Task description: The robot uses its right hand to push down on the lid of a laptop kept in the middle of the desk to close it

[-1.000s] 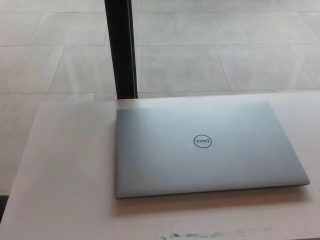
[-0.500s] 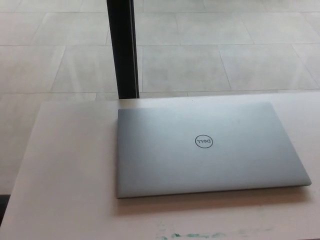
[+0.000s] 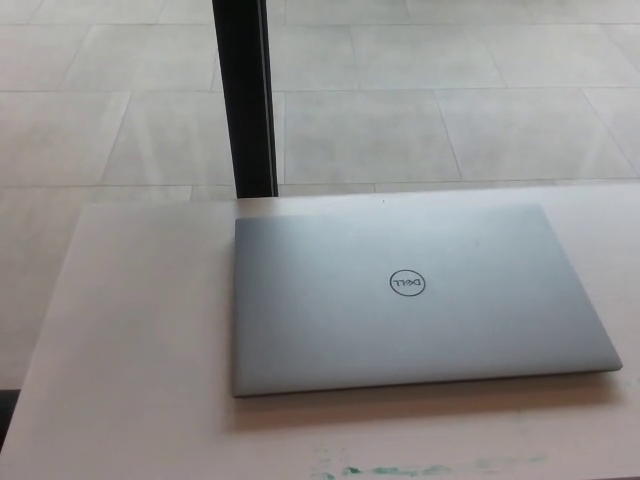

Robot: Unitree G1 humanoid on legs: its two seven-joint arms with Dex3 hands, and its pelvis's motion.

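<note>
Laptop (image 3: 415, 295) lies flat on counter (image 3: 130, 340), lid down, shut. Sits just right of black post (image 3: 245, 95). Nothing moved since a second ago. You see no hand, left or right. Job looks done.

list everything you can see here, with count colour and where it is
laptop: 1, silver grey with a round dark logo on the lid, lid shut flat, lying on the desk from the middle toward its right side
desk: 1, pale off-white, fills the lower half of the picture
green marks: a few faint smears, green, on the desk near its front edge, in front of the laptop
black post: 1, black, upright behind the desk's far edge, above the laptop's far left corner
floor: large pale grey tiles, beyond the desk in the upper half
robot hand, left: not in view
robot hand, right: not in view
</note>
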